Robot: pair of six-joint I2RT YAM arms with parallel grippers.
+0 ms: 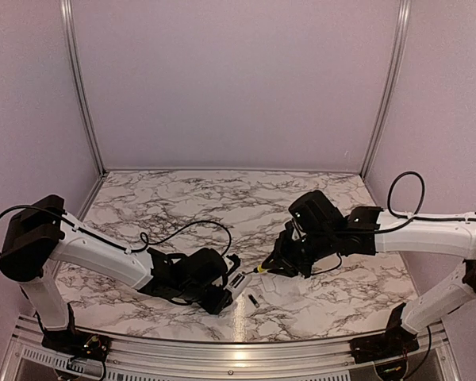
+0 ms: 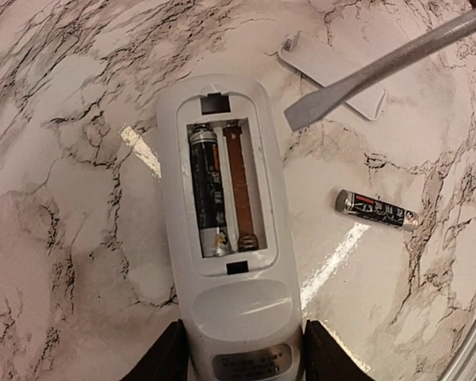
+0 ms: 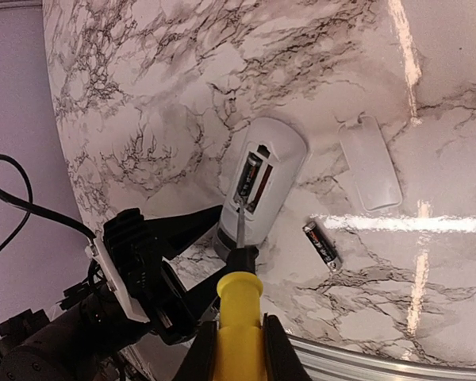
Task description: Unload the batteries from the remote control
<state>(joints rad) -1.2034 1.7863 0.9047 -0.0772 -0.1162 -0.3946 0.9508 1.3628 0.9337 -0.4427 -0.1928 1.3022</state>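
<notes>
While my left gripper [image 2: 246,355] clamps the near end of the remote control [image 2: 222,302], my right gripper [image 3: 239,357] grips a yellow-handled screwdriver [image 3: 239,305]. One battery [image 2: 208,190] sits in the remote's compartment; a second battery [image 2: 377,209] lies beside the remote. I should slip the blade under the seated battery's end and pry gently.

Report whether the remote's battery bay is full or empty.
Half empty: one battery sits in the remote; the other slot is bare; second battery lies outside.
</notes>
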